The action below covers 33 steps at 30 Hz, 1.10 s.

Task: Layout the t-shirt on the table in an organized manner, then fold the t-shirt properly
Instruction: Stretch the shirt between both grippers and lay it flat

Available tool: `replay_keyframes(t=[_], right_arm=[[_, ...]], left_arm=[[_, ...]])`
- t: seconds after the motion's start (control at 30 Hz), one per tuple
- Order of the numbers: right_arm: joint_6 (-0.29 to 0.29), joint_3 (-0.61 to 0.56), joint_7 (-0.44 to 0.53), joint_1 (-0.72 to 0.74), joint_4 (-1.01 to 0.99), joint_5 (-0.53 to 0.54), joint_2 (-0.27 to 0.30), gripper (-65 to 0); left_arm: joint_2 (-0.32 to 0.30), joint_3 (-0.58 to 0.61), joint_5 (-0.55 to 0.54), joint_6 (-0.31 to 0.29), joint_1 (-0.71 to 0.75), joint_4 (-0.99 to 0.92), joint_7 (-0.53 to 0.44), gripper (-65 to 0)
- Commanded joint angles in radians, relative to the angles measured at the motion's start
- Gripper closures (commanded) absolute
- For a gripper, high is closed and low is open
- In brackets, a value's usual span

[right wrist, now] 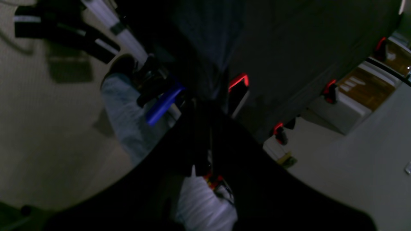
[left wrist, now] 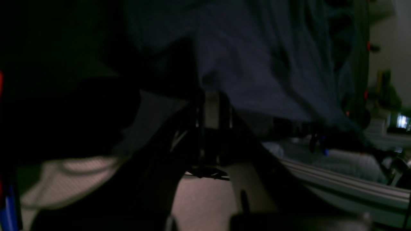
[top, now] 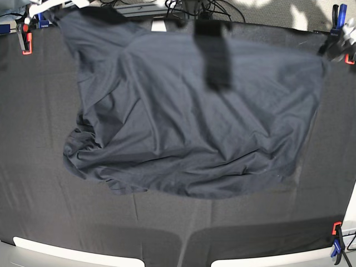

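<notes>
I see a plain dark navy-grey cotton t-shirt [top: 189, 128] with no print. My table [top: 44, 211] is matte black cloth, its corner clamps [top: 336, 239] red and blue.

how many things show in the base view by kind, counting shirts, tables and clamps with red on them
t-shirt: 1
table: 1
clamps with red on them: 3
total: 5
</notes>
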Motion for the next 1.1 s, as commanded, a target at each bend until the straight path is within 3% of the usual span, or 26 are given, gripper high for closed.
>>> replay_keyframes(t=[0.0, 0.3, 0.57, 0.7, 0.93, 0.97, 1.07], right_arm=[[-0.017, 0.003, -0.015, -0.031, 0.014, -0.019, 0.006, 0.0], [-0.018, 0.003, -0.018, -0.092, 0.014, -0.019, 0.019, 0.0], [-0.017, 0.002, -0.077, -0.092, 0.014, -0.019, 0.019, 0.0], [0.01, 0.002, -0.077, -0.092, 0.014, -0.011, 0.019, 0.0], [-0.011, 0.002, -0.073, -0.092, 0.014, -0.015, 0.019, 0.0], [-0.011, 0.002, -0.073, -0.092, 0.014, -0.015, 0.019, -4.8], [-0.062, 0.002, -0.059, -0.092, 0.014, -0.029, 0.019, -21.9]], left_arm=[[-0.02, -0.011, -0.025, -0.006, 0.013, 0.015, -0.005, 0.0], [0.001, -0.01, -0.025, -0.006, 0.022, 0.016, -0.005, 0.0], [0.014, -0.01, -0.025, -0.006, 0.023, 0.016, -0.005, 0.0], [0.013, -0.01, -0.025, -0.006, 0.023, 0.016, -0.005, 0.0], [0.013, -0.01, -0.025, -0.006, 0.022, 0.016, -0.005, 0.0], [0.013, -0.01, -0.025, -0.006, 0.022, 0.016, -0.005, 0.0], [0.013, -0.01, -0.025, -0.006, 0.022, 0.016, -0.005, -16.4]])
